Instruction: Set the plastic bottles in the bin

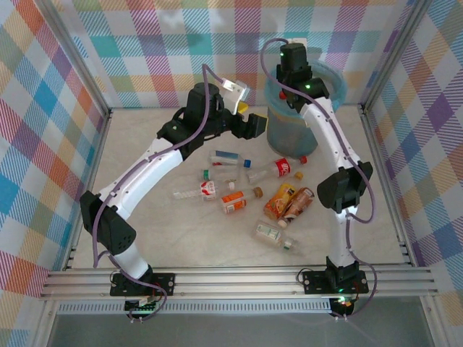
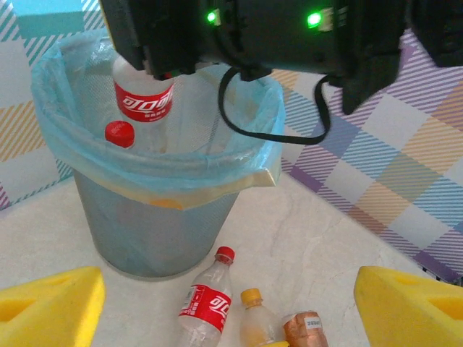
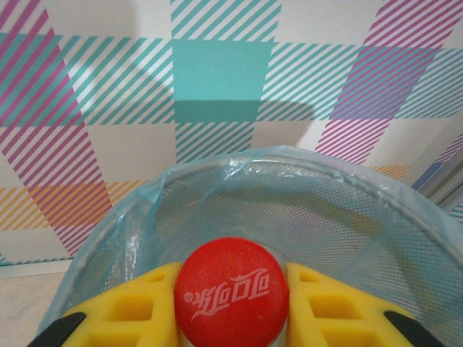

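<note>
Right claw clamped on a cola bottle, just above the bin.
Its red cap faces back at my wrist, length running away along my fingers; clear body, red label. Left claw gapes wide, more bottles on the pale marbled table below it; bright checked walls beyond.

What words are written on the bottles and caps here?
"可口可乐": white on the red label of the bottle above the bin.
"可口可乐": white on the red cap.
Lying bottle with a red label: "可口可乐" in white, partly in view.
Other bottles in the top view: labels too small.
</note>
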Tool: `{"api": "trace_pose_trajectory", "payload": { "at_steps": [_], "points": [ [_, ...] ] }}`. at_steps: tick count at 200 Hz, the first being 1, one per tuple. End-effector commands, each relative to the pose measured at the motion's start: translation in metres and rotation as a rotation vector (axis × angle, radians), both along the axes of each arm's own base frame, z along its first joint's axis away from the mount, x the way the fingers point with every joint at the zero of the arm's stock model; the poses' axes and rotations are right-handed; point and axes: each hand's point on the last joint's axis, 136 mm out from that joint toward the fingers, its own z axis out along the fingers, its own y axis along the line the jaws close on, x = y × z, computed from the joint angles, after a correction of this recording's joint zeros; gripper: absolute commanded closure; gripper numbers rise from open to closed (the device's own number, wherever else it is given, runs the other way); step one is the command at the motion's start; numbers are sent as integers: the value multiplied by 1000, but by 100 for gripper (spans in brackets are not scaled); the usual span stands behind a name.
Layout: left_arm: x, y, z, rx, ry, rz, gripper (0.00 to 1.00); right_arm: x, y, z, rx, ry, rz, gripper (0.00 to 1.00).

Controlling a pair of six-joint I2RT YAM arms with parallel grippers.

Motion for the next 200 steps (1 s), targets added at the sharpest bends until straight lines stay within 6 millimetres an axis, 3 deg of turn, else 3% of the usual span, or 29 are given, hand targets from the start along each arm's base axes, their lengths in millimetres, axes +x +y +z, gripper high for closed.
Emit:
{"api": "trace_pose_trajectory", "payload": {
  "at_steps": [1, 54, 131, 166, 200],
  "points": [
    [-12, 4, 25, -34, -77, -10, 11, 17, 3, 1, 27, -55, -18, 83],
    [-14, 6, 19, -19, -84, -15, 11, 39, -5, -51, 150, 58, 6, 79],
    [-10, 2, 6, -18, -56, -17, 11, 43, -24, -109, 283, 208, 5, 68],
    [-9, 2, 4, -16, -50, -10, 11, 45, -31, -118, 316, 236, 12, 59],
    [-7, 2, 4, -17, -46, -6, 11, 42, -30, -112, 332, 235, 27, 45]
  ]
}}
